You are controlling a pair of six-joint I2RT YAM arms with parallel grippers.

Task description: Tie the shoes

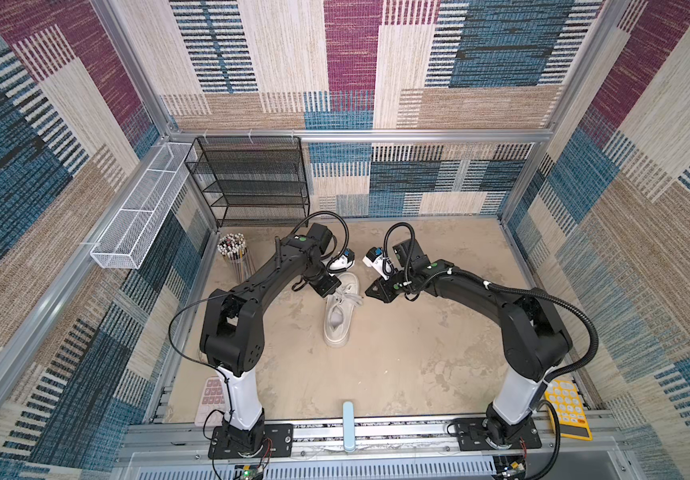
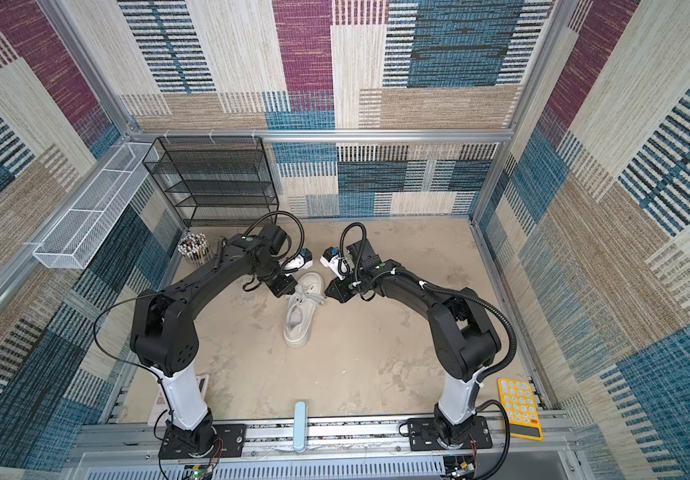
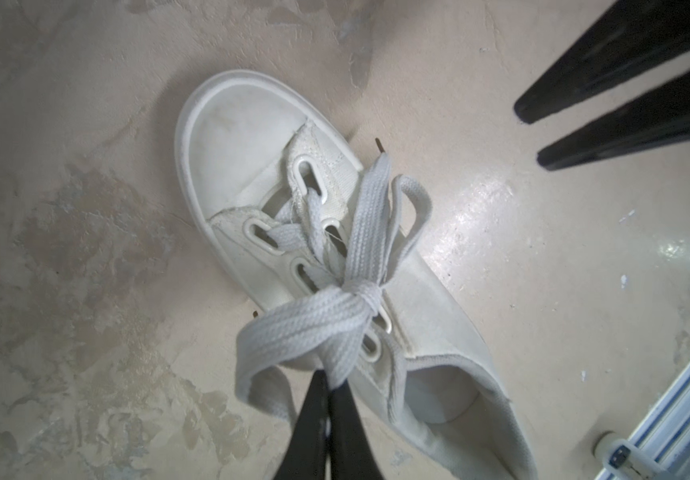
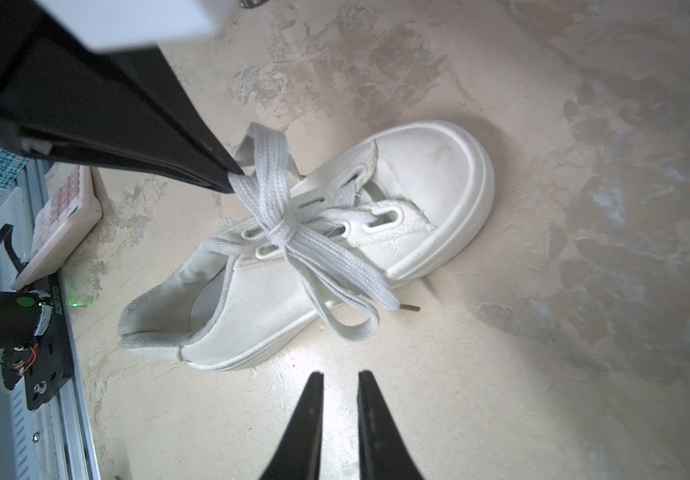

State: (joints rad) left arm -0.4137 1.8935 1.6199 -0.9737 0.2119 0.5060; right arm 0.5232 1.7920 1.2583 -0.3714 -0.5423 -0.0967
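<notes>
A white sneaker (image 1: pixel 338 316) sits on its sole near the middle of the worktop (image 1: pixel 418 353). In both top views its toe points to about 12 o'clock and its heel to 6 o'clock. The laces (image 3: pixel 362 291) are drawn into a knot over the tongue.

The left arm (image 1: pixel 260 286) reaches in from about 10 o'clock of the shoe. Its jaws are together, clamped on the flat band of one lace loop (image 3: pixel 293 328), which is lifted off the shoe.

The second loop (image 4: pixel 351 328) droops over the shoe's 3 o'clock side. A free lace end with a dark tip (image 4: pixel 412 308) lies just beside it.

The right arm (image 1: pixel 480 295) comes in from about 2 o'clock. Its jaws stand slightly apart with nothing between them, near the shoe but not touching it or the laces.

A cup of pens (image 1: pixel 233 249) stands at 10 o'clock and a black mesh rack (image 1: pixel 252 187) at 11 o'clock against the back wall. A yellow calculator (image 1: pixel 567 409) lies at 4 o'clock and a pink calculator (image 4: pixel 65 216) at 7 o'clock by the left arm's base.
</notes>
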